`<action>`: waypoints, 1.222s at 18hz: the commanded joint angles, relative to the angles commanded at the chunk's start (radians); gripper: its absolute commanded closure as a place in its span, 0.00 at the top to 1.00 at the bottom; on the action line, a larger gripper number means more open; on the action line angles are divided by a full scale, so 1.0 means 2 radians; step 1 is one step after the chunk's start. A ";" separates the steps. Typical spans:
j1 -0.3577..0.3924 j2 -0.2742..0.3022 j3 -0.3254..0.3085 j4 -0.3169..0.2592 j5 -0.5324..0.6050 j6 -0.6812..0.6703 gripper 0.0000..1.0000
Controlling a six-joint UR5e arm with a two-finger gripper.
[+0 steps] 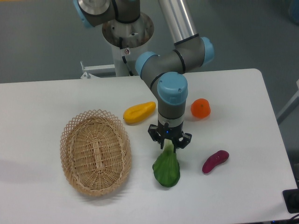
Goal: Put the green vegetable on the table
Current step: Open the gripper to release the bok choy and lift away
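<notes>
Progress looks close to the finish, judging by the single fixed camera view. The gripper [169, 146] points straight down with its fingers parted over the pale stalk end of the green vegetable [167, 169], and the leafy toy is beneath it. The leaf's lower edge appears to meet the table [233, 186], with its shadow tucked right against it, though whether it bears any weight there is hard to tell from this angle. The leaf also looks bunched and narrow rather than spread out, which fits it starting to settle on the surface.

The vegetable sits toward the front middle of the tabletop, between the wicker basket [96, 151] on one side and the dark red-purple vegetable [215, 161] on the other, apart from both. The yellow fruit [139, 112] and the small orange fruit [200, 108] lie farther back, well out of the way.

What seems done: the carry and the lowering, over a bare patch of white tabletop. What is left, as I judge it: lifting the arm away without dragging the floppy leaf along. Until the arm is clear, the placement is not complete.
</notes>
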 joint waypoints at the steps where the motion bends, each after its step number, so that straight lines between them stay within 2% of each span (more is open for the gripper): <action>1: 0.000 0.003 0.005 -0.001 0.000 0.000 1.00; 3: 0.001 0.011 0.015 -0.004 0.000 -0.005 1.00; 7: 0.005 0.035 0.010 -0.002 -0.002 0.002 1.00; 13: 0.014 0.064 0.021 -0.003 0.002 0.019 1.00; 16: 0.036 0.088 0.023 -0.017 0.001 0.092 1.00; 20: 0.061 0.126 0.031 -0.080 0.001 0.180 1.00; 22: 0.076 0.143 0.030 -0.097 0.002 0.241 1.00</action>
